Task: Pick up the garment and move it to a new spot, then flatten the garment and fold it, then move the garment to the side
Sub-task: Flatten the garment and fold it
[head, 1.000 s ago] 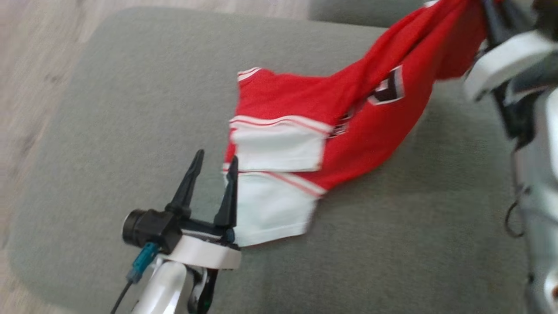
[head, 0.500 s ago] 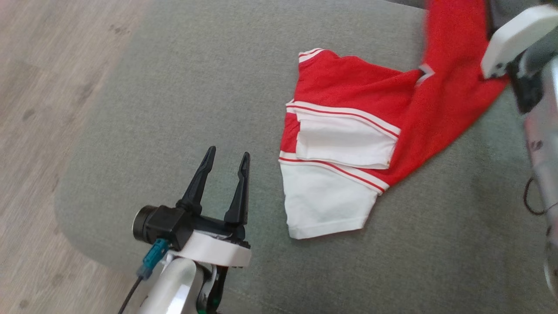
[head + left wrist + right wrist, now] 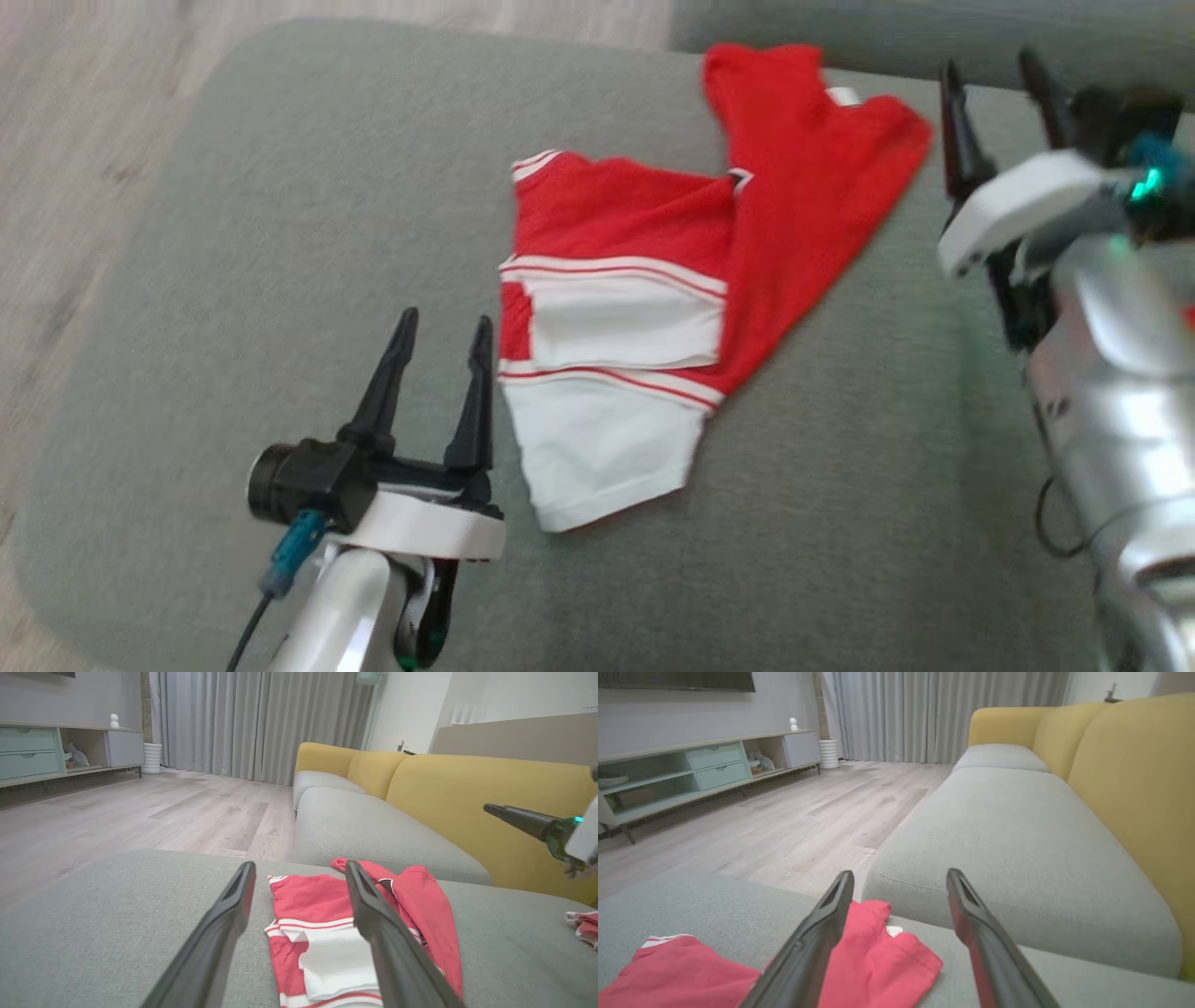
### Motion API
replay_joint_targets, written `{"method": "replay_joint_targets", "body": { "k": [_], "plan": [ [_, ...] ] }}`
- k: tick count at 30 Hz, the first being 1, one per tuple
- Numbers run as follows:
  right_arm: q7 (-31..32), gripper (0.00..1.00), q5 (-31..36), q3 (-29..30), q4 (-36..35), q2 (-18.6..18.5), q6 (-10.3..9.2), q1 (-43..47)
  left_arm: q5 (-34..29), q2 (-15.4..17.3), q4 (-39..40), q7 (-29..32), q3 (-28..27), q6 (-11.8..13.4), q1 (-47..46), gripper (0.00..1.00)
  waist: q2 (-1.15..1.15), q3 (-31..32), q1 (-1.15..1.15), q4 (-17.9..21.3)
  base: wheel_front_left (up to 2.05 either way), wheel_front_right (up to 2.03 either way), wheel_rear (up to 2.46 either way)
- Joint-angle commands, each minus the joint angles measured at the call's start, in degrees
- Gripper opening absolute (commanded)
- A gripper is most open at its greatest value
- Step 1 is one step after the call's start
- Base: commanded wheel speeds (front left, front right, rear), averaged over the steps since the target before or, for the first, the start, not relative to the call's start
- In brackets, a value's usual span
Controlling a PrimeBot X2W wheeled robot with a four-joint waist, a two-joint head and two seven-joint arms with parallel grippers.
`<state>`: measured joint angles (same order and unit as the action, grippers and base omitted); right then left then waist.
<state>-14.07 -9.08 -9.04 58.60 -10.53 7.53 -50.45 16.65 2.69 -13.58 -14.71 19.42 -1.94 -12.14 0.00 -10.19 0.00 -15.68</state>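
red and white garment (image 3: 653,243) lies crumpled on the grey cushion (image 3: 233,233). left gripper (image 3: 443,322), just beside it at 7 o'clock, and right gripper (image 3: 990,65), at its 2 o'clock, both gape empty. the sideboard (image 3: 714,765) cubby's contents are too blurred to name.

Left arm (image 3: 347,597) near, right arm (image 3: 1111,392) farther forward, jaws of both wide apart and empty.
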Motion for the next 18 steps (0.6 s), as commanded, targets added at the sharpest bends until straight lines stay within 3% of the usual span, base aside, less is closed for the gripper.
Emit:
{"method": "replay_joint_targets", "body": {
  "k": [1,10,18],
  "plan": [
    [-0.8,1.00,-0.6,0.3,-3.2,1.3,-0.04,1.7,0.1,0.2,1.7,-0.3,-2.5,0.2,0.0,1.00,0.00,3.3,0.00,3.8,0.00,0.00,0.00],
    [-0.9,1.00,0.2,7.6,-21.7,6.7,-0.04,22.7,-0.1,0.2,1.4,-0.3,-4.6,0.4,2.9,1.00,0.00,6.6,0.00,10.6,0.00,0.00,0.00],
    [-0.4,1.00,-4.2,8.1,-32.9,7.6,-0.04,37.6,-0.2,0.2,0.1,-0.3,-5.1,0.4,3.9,1.00,0.00,7.3,0.00,12.9,0.00,0.00,0.00]
  ]
}}
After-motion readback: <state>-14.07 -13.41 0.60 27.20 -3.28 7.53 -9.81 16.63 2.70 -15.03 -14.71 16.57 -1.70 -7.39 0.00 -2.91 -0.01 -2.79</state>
